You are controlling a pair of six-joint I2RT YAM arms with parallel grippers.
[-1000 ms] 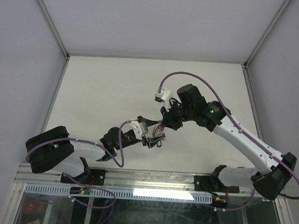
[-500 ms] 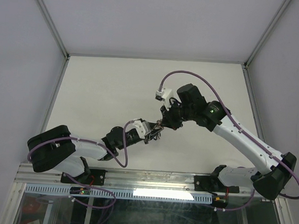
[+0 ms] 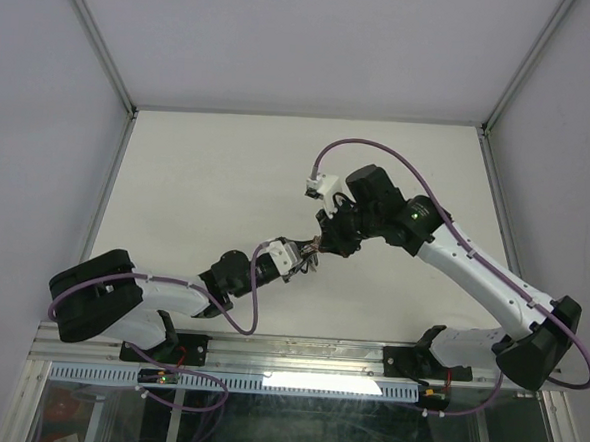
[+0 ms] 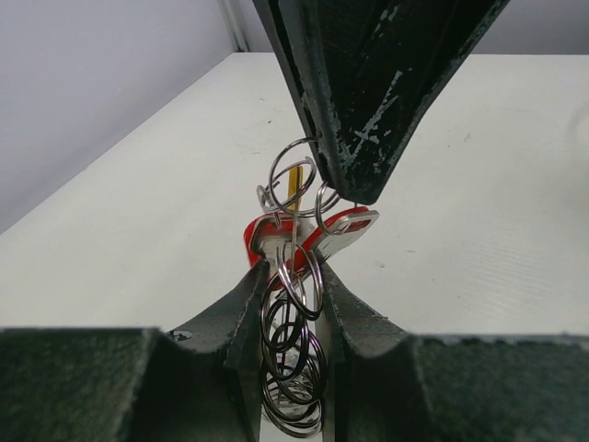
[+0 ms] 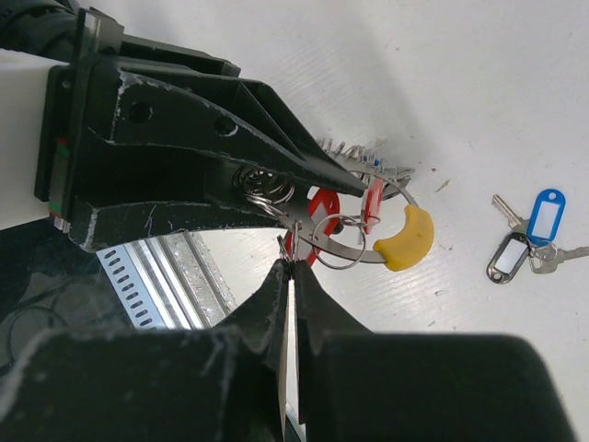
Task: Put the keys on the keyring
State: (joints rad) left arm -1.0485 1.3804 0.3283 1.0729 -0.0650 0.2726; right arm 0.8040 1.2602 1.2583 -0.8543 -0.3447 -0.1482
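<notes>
The right gripper (image 5: 287, 267) pinched the keyring (image 5: 405, 241) by its thin, springy wire. The left gripper (image 4: 293, 276) clamped the coiled metal rings at its 9 o'clock. Two spare keys (image 5: 529, 244) lay at 3 o'clock. The metal looked light and slippery, so the tags were probably the best hold.

**Two arms meeting tip to tip over the middle of the table (image 3: 208, 166)**

The left arm (image 3: 160, 291) lies low, stretched from the near left corner toward the middle. The left gripper (image 3: 301, 259) points toward the far right, its fingers (image 4: 250, 308) drawn in to a narrow gap. The right arm (image 3: 472, 267) reaches in from the near right corner with its wrist bent downward. The right gripper (image 3: 317, 246) points down and left, its fingers (image 5: 269, 308) pressed together just above the left fingertips.
</notes>
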